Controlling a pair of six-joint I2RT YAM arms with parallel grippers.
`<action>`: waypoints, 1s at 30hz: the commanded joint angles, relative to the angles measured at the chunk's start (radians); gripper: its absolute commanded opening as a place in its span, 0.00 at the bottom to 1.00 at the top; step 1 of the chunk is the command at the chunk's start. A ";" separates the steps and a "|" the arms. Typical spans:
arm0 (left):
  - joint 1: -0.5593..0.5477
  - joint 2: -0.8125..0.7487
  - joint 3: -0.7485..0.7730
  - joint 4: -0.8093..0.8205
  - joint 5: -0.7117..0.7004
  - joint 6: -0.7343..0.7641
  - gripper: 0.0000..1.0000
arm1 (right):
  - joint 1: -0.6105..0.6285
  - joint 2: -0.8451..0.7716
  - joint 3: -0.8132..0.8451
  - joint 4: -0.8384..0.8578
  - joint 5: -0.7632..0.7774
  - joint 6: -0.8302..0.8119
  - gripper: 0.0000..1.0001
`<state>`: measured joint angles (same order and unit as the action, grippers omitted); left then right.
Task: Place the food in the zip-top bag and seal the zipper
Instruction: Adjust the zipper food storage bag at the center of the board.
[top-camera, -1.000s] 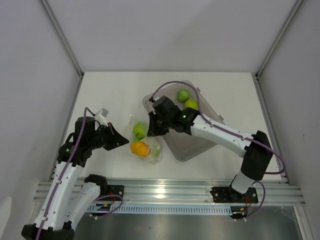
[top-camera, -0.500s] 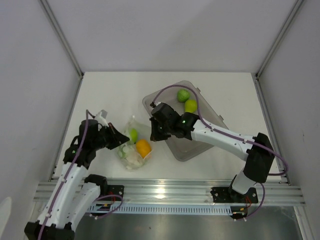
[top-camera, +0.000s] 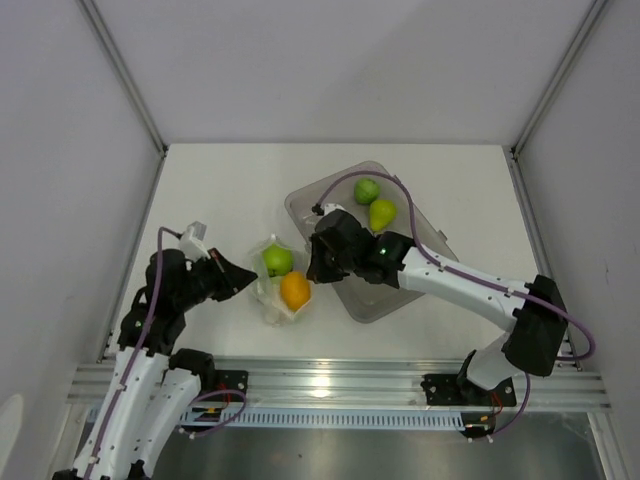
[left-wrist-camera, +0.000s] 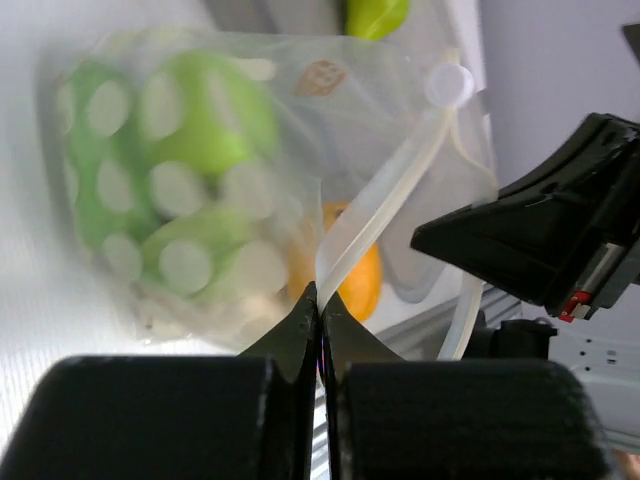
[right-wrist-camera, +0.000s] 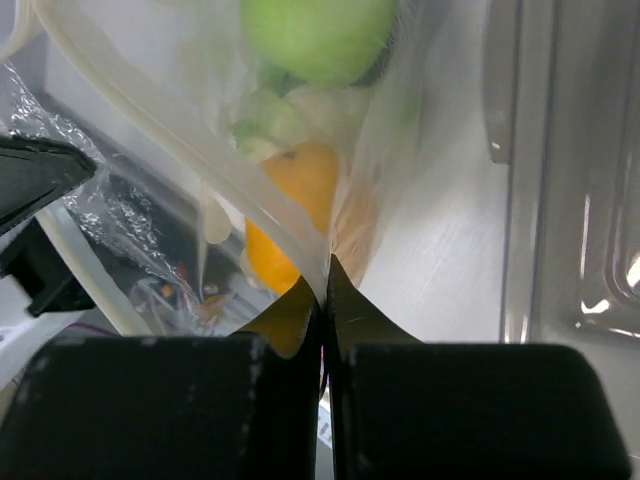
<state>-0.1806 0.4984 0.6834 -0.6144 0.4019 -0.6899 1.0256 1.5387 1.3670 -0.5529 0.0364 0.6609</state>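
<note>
We're seeing the zip-top bag (top-camera: 276, 290) over the white surface (top-camera: 220, 190), just left of the grey bin (top-camera: 372, 298), stretched between both arms. We can't tell whether it's resting or lifted. Left gripper (left-wrist-camera: 318, 312): jaws pressed together, pinching the zipper (left-wrist-camera: 378, 212) strip at the bag's mouth. Right gripper (right-wrist-camera: 325, 280): jaws also squeezed tight, pinching the bag's edge at the opposite end. Inside the bag we're noting a green apple (top-camera: 277, 260) and an orange citrus (top-camera: 294, 290), plus something pale and unclear. A second apple (top-camera: 367, 190) and a green pear (top-camera: 382, 214) are lying in the bin.
</note>
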 joint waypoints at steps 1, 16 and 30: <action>-0.005 0.061 -0.061 -0.001 0.047 0.006 0.01 | -0.022 0.021 -0.089 0.036 0.009 0.048 0.00; -0.005 0.072 -0.044 -0.035 0.141 0.049 0.01 | 0.001 0.058 0.046 -0.074 0.106 -0.007 0.16; -0.005 0.081 -0.073 0.041 0.170 0.067 0.01 | 0.087 -0.098 0.156 -0.137 0.284 -0.029 0.87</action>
<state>-0.1810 0.5907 0.6170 -0.6109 0.5537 -0.6518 1.0924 1.5475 1.4555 -0.6762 0.2169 0.6361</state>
